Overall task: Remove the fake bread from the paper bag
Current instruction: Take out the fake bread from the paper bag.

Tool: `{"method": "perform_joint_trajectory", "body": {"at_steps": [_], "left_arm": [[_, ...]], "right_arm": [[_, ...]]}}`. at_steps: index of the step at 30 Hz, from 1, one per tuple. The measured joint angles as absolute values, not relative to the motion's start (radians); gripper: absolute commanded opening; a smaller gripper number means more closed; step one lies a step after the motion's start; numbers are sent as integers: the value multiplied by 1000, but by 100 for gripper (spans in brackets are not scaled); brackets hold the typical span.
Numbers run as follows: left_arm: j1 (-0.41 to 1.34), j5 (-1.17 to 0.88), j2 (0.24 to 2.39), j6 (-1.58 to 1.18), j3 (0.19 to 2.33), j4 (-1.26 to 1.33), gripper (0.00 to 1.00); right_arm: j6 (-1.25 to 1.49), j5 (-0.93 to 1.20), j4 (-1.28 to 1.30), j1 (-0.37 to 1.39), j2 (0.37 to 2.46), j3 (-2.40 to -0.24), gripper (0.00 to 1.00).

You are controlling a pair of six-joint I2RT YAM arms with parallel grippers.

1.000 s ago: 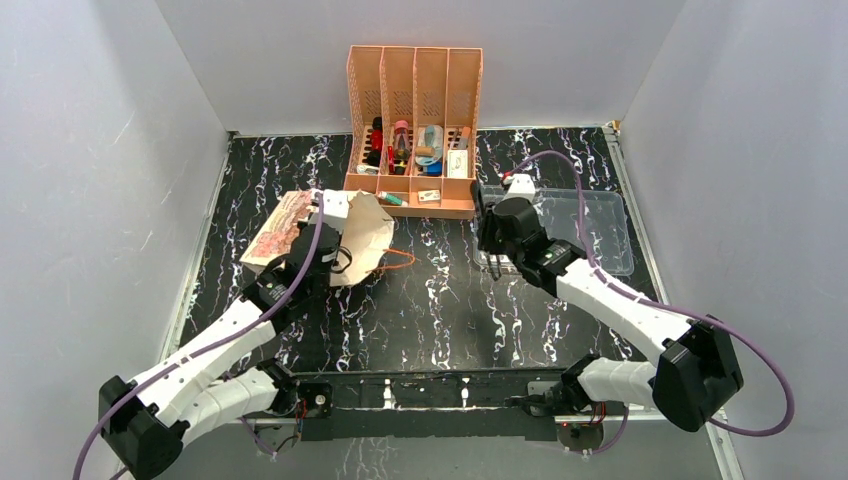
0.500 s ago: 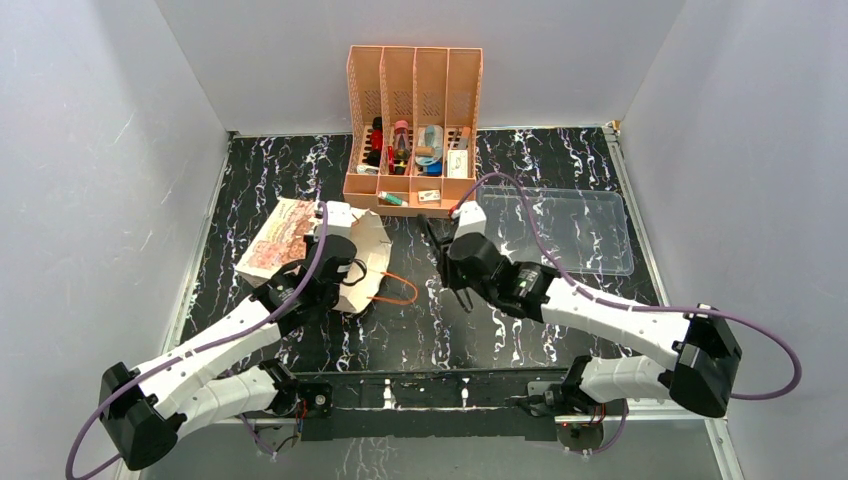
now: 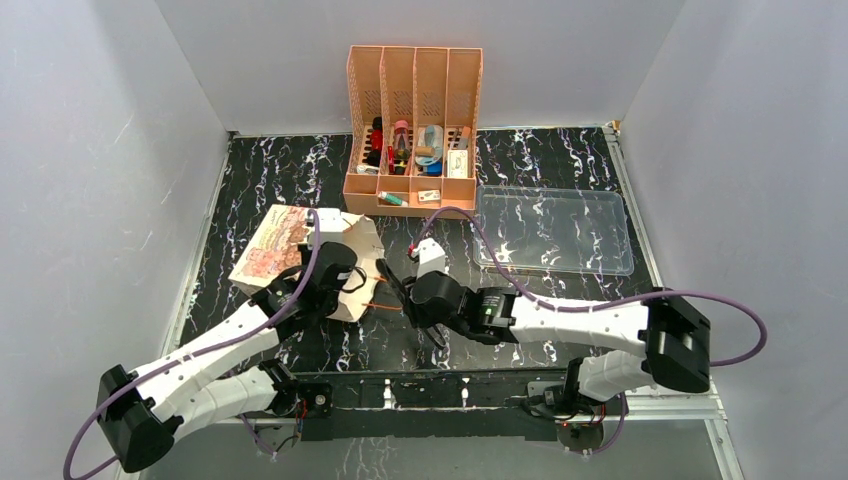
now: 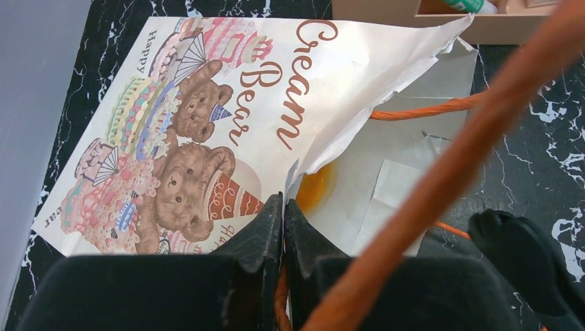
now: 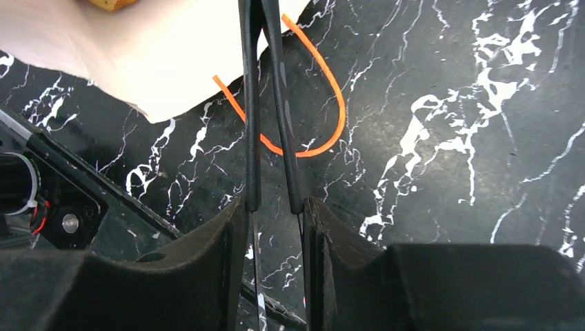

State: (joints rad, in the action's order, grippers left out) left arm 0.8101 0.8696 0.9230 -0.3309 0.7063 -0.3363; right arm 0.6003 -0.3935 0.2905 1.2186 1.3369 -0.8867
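The top view looks down on the bag [image 3: 275,245] from far above, taking in the whole table [image 3: 280,170] around it and the arm bases [image 3: 305,397] on its near side; the left wrist view hangs close over the bag's printed face, the right wrist view close beside its mouth, all three sharing bag and handle [image 5: 341,110].

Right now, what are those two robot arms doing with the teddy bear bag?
The left gripper is shut on the paper bag at its mouth. The right gripper, jaws slightly apart around black tongs, points at the opening, above the loose orange handle. Some fake bread shows inside.
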Motion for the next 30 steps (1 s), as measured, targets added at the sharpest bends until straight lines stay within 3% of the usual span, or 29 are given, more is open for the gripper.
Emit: {"method": "perform_joint_trajectory", "body": {"at_steps": [12, 18, 30], "left_arm": [[829, 871, 853, -298, 643, -281, 0], [832, 844, 795, -241, 590, -221, 0], [832, 760, 797, -171, 589, -181, 0]], "right_arm": [[604, -307, 199, 1219, 1530, -944, 26], [599, -252, 164, 1212, 1621, -1013, 34], [628, -65, 88, 1114, 1686, -1025, 41]]}}
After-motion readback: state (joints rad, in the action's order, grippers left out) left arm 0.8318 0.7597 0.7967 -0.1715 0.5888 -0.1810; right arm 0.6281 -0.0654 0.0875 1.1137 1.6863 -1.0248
